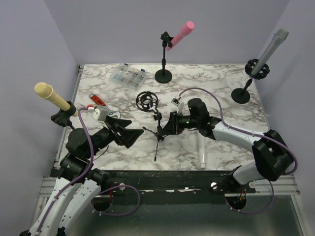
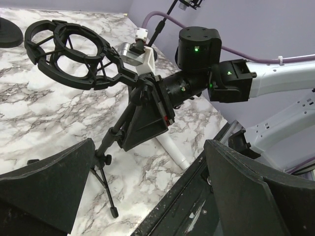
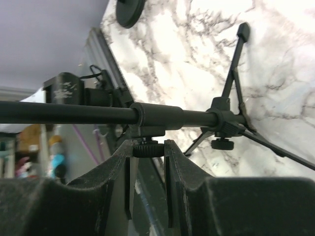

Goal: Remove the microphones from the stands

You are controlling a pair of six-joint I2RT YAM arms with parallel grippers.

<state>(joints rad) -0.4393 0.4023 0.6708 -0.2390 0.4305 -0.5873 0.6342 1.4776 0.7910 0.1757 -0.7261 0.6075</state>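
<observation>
Across the marble desk (image 1: pixel 206 83), main hazard: toppling the light tripod stand (image 1: pixel 158 125). Clenched at the pole by the right gripper (image 3: pixel 148 157); could tip under any sideways pull on letting go. Left gripper (image 1: pixel 132 130) spread wide, grasping nothing, near enough to snag the empty shock mount (image 2: pixel 115 66). Probably the microphone (image 1: pixel 201 150): white, flat on the desk beside the right arm; could roll off the near edge if nudged.

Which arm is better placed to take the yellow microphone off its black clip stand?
Probably left: the left gripper is open and nearest the yellow microphone; the right gripper is shut on the black tripod stand.
</observation>
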